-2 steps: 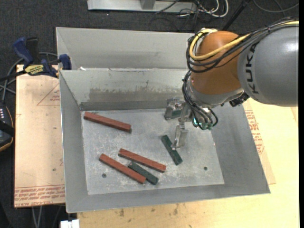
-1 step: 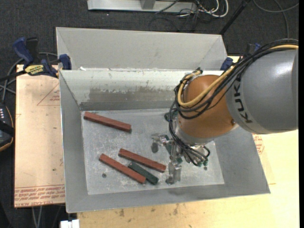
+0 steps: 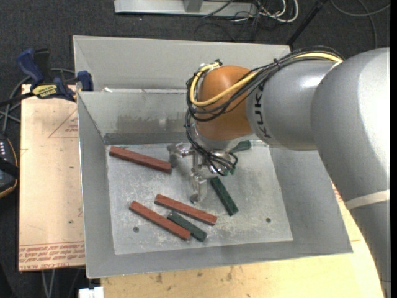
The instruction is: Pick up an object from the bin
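Silver KUKA arm came in from the right and took up most of that side, its wrist under a rounded orange cover with yellow and black cables looped over it. Grey metal bin sat below with loose bars spread on its floor. Upper red-brown bar lay near the back-left wall, well apart from the others. Middle red-brown bar lay slanted at centre-front, lower red-brown bar was just beside it toward the front-left, and lower dark green bar was tucked against that one's right end. Right dark green bar lay tilted just right of the gripper, and a dark green end poked out from under the cover. Gripper pointed down low over the bin centre, between the right dark green bar and the middle red-brown bar, nearest to those two. Could not tell whether the claw was apart or together, and nothing seen in it
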{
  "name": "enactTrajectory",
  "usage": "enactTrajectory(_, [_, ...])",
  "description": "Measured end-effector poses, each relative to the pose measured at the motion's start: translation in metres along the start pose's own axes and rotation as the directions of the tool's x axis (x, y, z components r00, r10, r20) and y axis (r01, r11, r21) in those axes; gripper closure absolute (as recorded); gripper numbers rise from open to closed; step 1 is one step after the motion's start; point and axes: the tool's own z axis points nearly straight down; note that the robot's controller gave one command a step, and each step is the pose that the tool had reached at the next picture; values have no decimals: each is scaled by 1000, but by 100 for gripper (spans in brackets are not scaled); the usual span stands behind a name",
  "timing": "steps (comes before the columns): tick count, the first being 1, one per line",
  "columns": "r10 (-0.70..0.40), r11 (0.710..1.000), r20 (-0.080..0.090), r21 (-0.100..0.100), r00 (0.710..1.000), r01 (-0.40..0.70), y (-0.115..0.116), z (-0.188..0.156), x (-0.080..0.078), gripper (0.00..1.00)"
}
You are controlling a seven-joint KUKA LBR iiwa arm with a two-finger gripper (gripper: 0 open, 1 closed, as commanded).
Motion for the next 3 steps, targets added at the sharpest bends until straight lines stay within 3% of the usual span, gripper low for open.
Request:
enactTrajectory(1, [-4, 1000, 3, -1, 1000, 4, 34, -13, -44, 0])
enactTrajectory(2, [71, 997, -1, 0, 997, -71, 22, -2, -49, 0])
enactTrajectory(3, [74, 997, -1, 0, 997, -74, 22, -2, -49, 100])
